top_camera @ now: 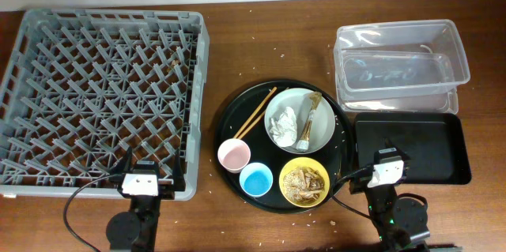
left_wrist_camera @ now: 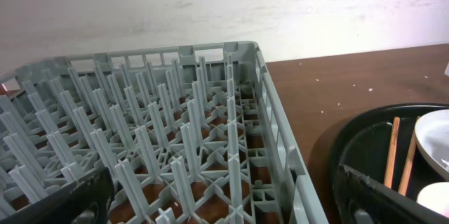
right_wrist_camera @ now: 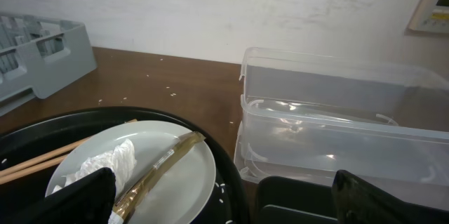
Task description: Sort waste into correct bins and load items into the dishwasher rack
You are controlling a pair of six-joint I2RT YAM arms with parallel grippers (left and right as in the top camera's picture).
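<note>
A round black tray (top_camera: 229, 122) holds a pale grey-white bowl (top_camera: 326, 131) with a crumpled white tissue (top_camera: 283, 126) and a gold-brown wrapper (top_camera: 309, 120) in it. A yellow bowl (top_camera: 304, 182) holds tan food scraps. A pink cup (top_camera: 234, 155), a blue cup (top_camera: 256, 179) and wooden chopsticks (top_camera: 254, 112) lie on the tray too. The grey rack (top_camera: 99, 90) is at left. The clear tub (top_camera: 399, 64) and black rectangular tray (top_camera: 411, 148) are at right. My left gripper (left_wrist_camera: 224, 203) is open over the rack's near corner. My right gripper (right_wrist_camera: 224, 199) is open by the black tray.
Crumbs are scattered on the brown table around the round tray. A pale wall runs along the table's far edge. The tub (right_wrist_camera: 344, 126) and bowl (right_wrist_camera: 175, 168) also show in the right wrist view, the rack (left_wrist_camera: 175, 133) in the left wrist view.
</note>
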